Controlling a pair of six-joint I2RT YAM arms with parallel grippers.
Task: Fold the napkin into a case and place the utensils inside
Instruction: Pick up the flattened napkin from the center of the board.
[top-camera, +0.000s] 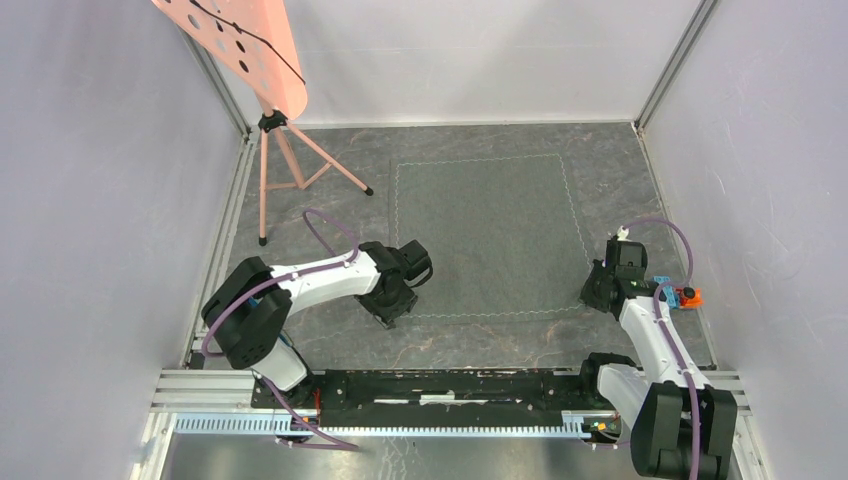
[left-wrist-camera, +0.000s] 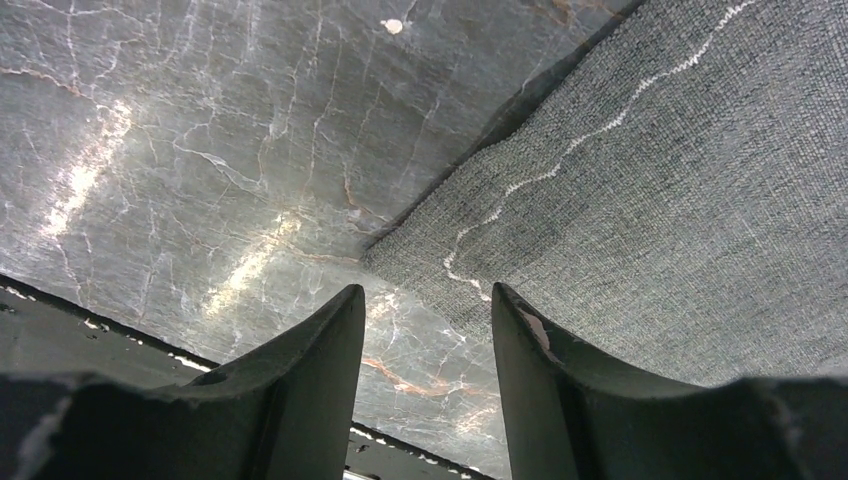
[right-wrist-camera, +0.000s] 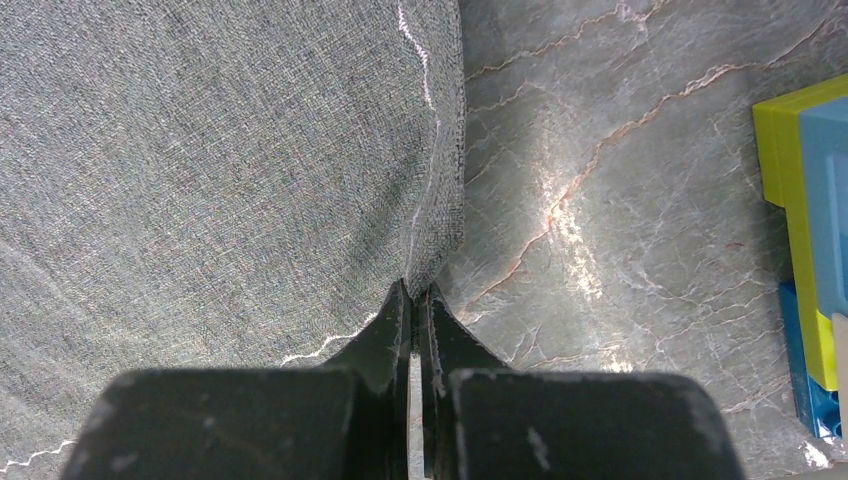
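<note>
Where the white enclosure walls (top-camera: 100, 200) meet it, the slate-patterned table surface (top-camera: 500, 340) fills the top view, grey with pale and reddish veins. Spread flat across its middle lies the napkin (top-camera: 485, 235), dark grey, one layer, not folded, with its light stitched hem running as a square outline close to the edges. At far left stands a salmon-pink perforated stand (top-camera: 240, 45) on three thin legs, well apart from the cloth. Both arm bases sit on the black and aluminium rail (top-camera: 400, 420) along the near edge. The left arm (top-camera: 300, 285) reaches in to the napkin's near left corner, the right arm (top-camera: 650, 335) to its near right corner. In the left wrist view the left gripper (left-wrist-camera: 425, 300) has its jaws parted to a moderate gap: one finger is over bare slate and the other over the cloth, with the corner of the hem showing between them; nothing is clamped. In the right wrist view the right gripper (right-wrist-camera: 415, 285) has its jaws pressed together, with the napkin's corner pinched at the tips and the fabric drawn up into a slight ridge there. Just right of that corner, on the slate, lie blue and yellow-green plastic pieces (right-wrist-camera: 805, 240), cut off by the picture's edge; their kind cannot be told. In the top view a small blue-and-orange object (top-camera: 682, 296) sits beside the right arm.
</note>
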